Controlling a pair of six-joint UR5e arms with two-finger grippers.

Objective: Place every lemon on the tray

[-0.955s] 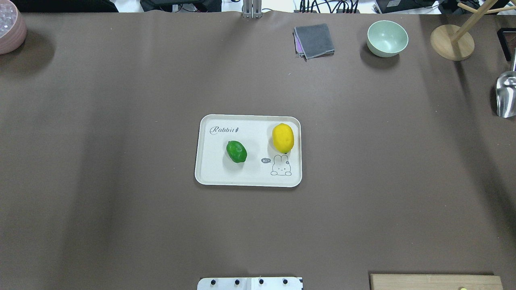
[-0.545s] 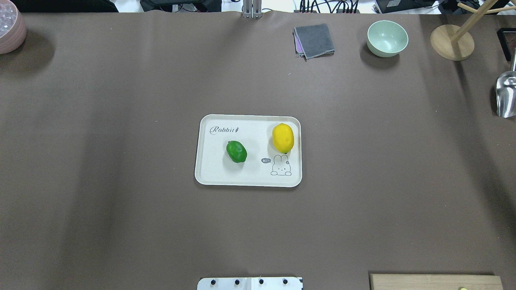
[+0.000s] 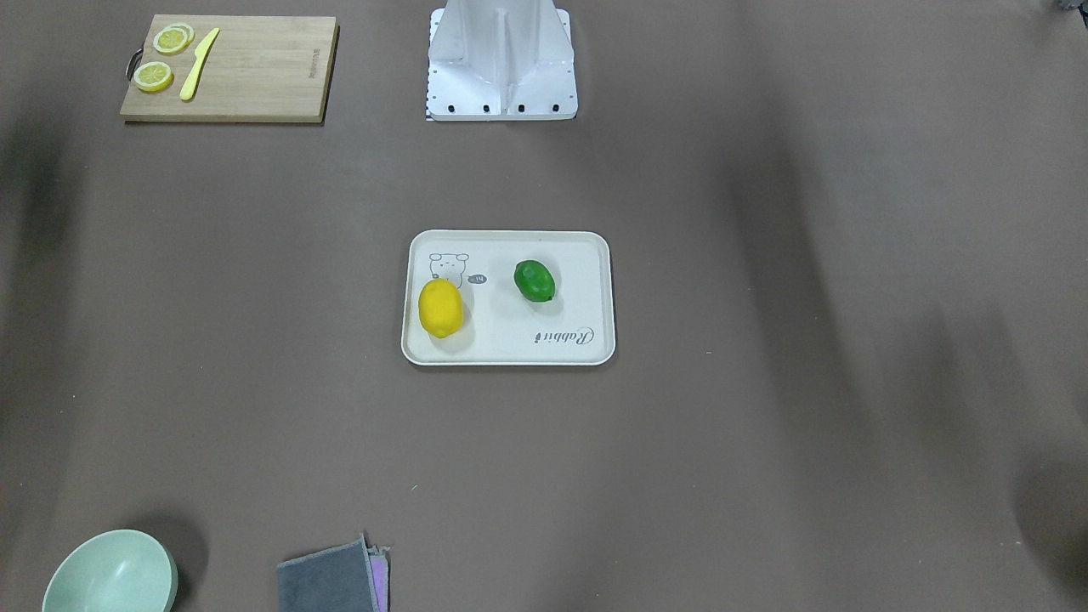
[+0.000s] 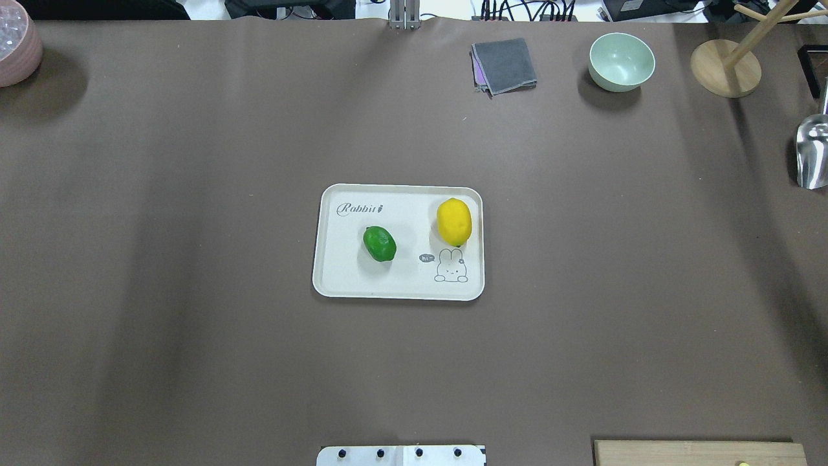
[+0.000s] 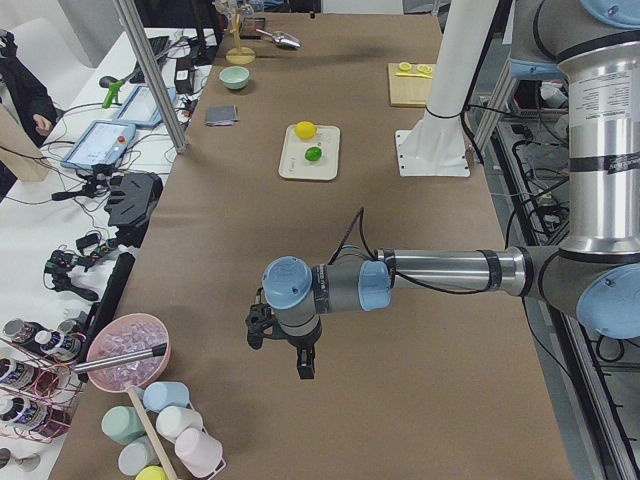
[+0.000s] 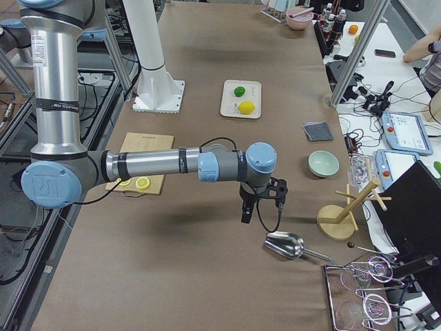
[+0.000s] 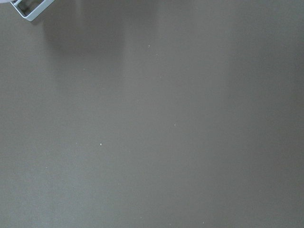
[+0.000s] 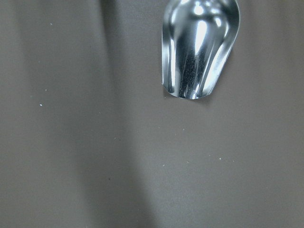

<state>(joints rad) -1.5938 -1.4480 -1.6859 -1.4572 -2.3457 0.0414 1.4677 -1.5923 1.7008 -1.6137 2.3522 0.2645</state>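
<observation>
Seen from across the tabletop (image 3: 765, 442), the tray (image 3: 508, 348) sits at its middle, well apart from every edge. The yellow lemon (image 3: 441, 308) and the green lemon (image 3: 535, 281) both lie inside its rim, apart from each other. Overhead, no whole lemon lies off the tray, so the job looks finished. Side views show the left fingers (image 5: 304, 362) and the right fingers (image 6: 244, 212) hanging near opposite ends of the tabletop; whether they are spread or pressed together cannot be told. Wrist views show bare tabletop and a metal scoop (image 8: 199, 47).
</observation>
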